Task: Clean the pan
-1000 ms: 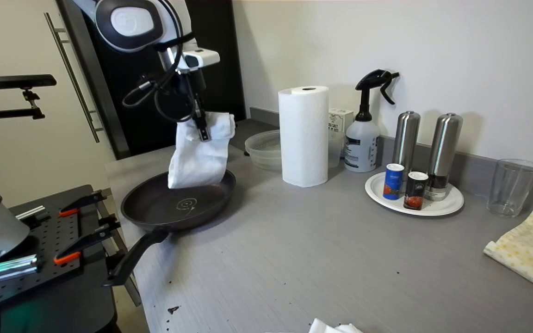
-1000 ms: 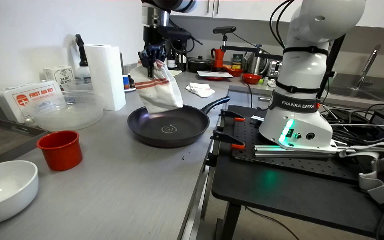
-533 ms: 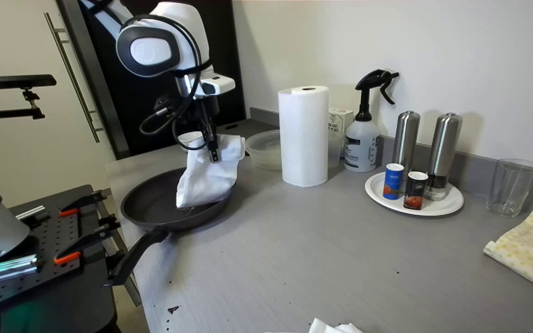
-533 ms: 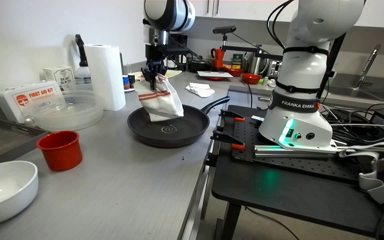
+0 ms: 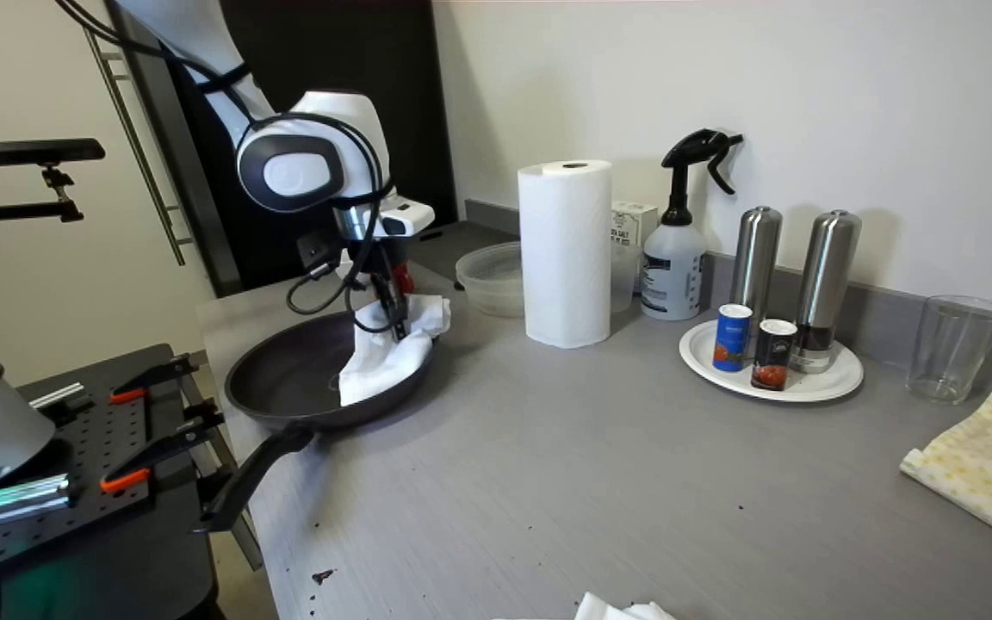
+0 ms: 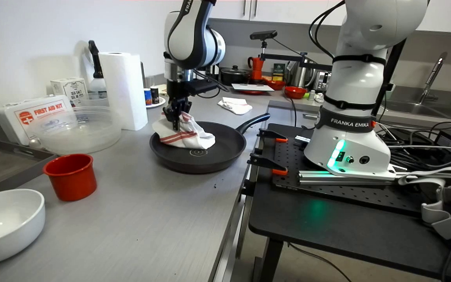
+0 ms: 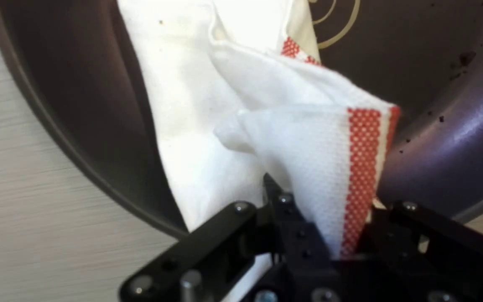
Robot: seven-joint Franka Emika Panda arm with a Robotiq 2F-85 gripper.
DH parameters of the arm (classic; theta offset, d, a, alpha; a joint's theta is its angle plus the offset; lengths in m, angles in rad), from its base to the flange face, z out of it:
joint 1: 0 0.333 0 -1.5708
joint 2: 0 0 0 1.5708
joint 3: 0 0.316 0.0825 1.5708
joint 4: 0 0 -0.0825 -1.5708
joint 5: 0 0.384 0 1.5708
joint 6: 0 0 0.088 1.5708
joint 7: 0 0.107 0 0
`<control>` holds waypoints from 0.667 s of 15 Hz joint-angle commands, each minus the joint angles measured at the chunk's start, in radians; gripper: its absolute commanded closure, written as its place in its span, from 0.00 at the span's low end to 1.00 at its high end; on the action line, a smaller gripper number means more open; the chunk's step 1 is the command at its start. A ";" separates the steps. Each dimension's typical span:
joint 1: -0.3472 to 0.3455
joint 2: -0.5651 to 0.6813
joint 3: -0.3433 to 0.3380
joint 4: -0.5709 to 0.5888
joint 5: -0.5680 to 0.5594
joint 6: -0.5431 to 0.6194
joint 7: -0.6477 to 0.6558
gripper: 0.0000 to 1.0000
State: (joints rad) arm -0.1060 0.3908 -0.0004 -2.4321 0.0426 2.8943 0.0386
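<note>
The black frying pan [image 5: 289, 379] sits on the grey counter, its handle toward the counter edge. It also shows in an exterior view [image 6: 225, 143] and in the wrist view [image 7: 430, 37]. My gripper [image 5: 399, 331] is shut on a white cloth with red stripes [image 6: 190, 135]. The gripper also shows in an exterior view [image 6: 176, 126] and in the wrist view [image 7: 323, 197]. It is low over the pan's far side from the handle, and the cloth [image 7: 191, 96] lies bunched on the pan bottom. Dark crumbs [image 7: 467, 58] show beside the cloth. The right fingertip is hidden by the cloth.
A paper towel roll [image 5: 565, 258] and a clear plastic tub [image 6: 80, 131] stand near the wall. A red cup [image 6: 71, 178] and a white bowl [image 6: 10, 227] are on the counter. A plate [image 5: 836, 383] holds shakers. Clamps [image 6: 268, 162] grip the edge.
My gripper has come down with the cloth. The cloth hung above the pan before and now rests folded on its bottom. The pan has not moved.
</note>
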 commanded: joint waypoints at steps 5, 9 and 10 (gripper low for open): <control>-0.099 0.147 0.171 0.040 0.049 0.132 -0.134 0.96; -0.232 0.212 0.314 0.054 0.050 0.169 -0.220 0.96; -0.271 0.220 0.355 0.052 0.047 0.171 -0.248 0.96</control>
State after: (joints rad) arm -0.2850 0.5391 0.2472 -2.4073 0.0619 3.0276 -0.1177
